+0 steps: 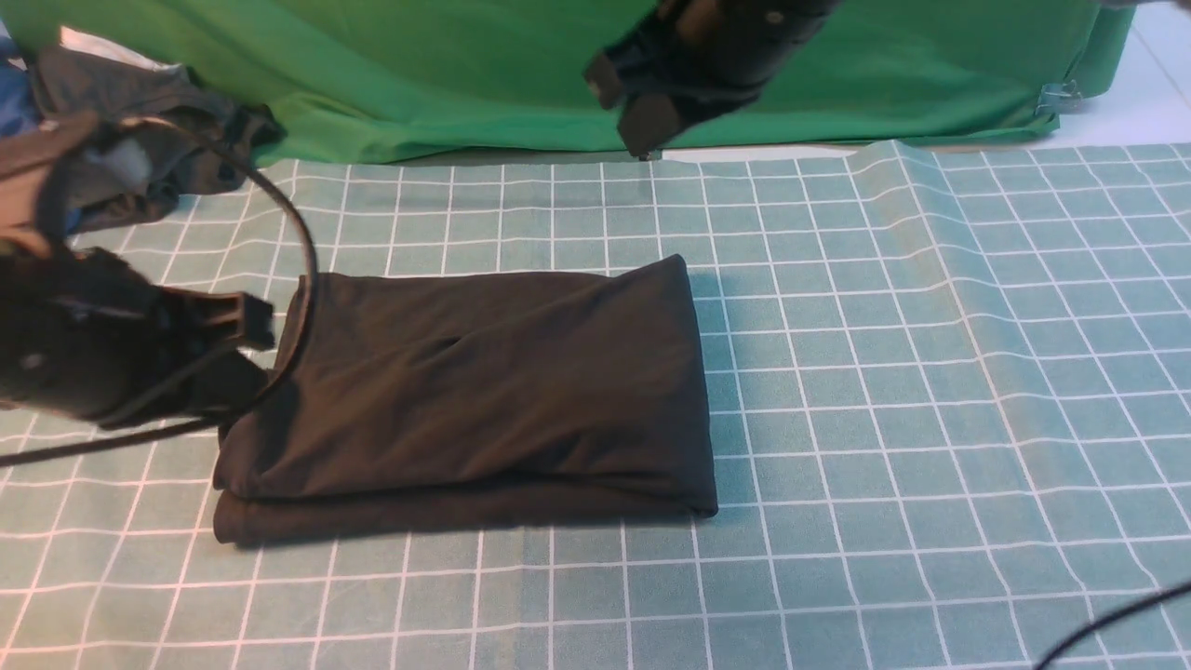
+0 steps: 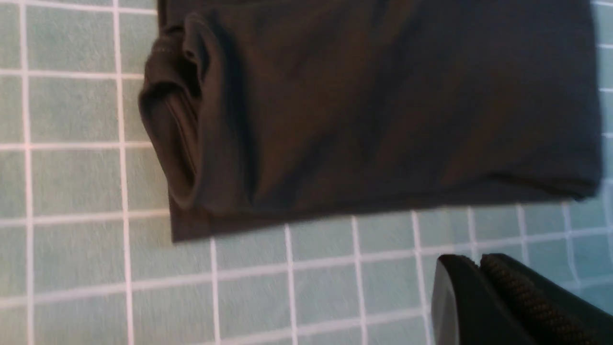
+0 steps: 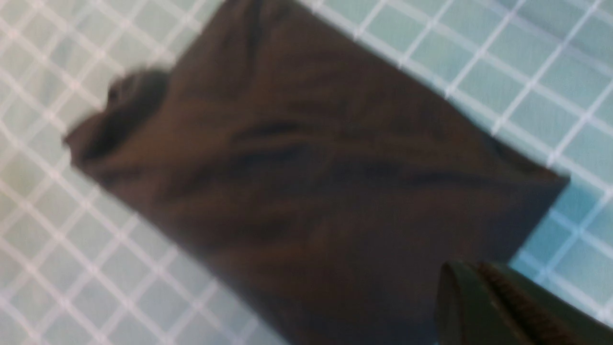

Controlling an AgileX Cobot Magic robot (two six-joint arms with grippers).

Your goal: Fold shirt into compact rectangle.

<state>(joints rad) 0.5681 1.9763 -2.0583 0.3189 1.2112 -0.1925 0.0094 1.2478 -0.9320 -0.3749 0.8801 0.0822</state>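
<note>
The black shirt [image 1: 475, 400] lies folded into a thick rectangle on the checked cloth, its print hidden. The left wrist view shows its layered end folded over [image 2: 373, 110]. My left gripper [image 1: 253, 324] hovers at the shirt's left end, shut and holding nothing; its closed tips [image 2: 479, 261] are over bare cloth beside the shirt. My right gripper [image 1: 642, 126] hangs high above the shirt's far edge, shut and empty. In the blurred right wrist view, its tips [image 3: 471, 268] are over the shirt [image 3: 306, 172].
A teal checked tablecloth [image 1: 930, 372] covers the table, with a raised wrinkle on the right. A green backdrop cloth [image 1: 447, 74] runs along the back. A dark grey garment [image 1: 121, 102] and a blue one [image 1: 11, 102] are piled far left. A black cable [image 1: 300, 223] loops beside the left arm.
</note>
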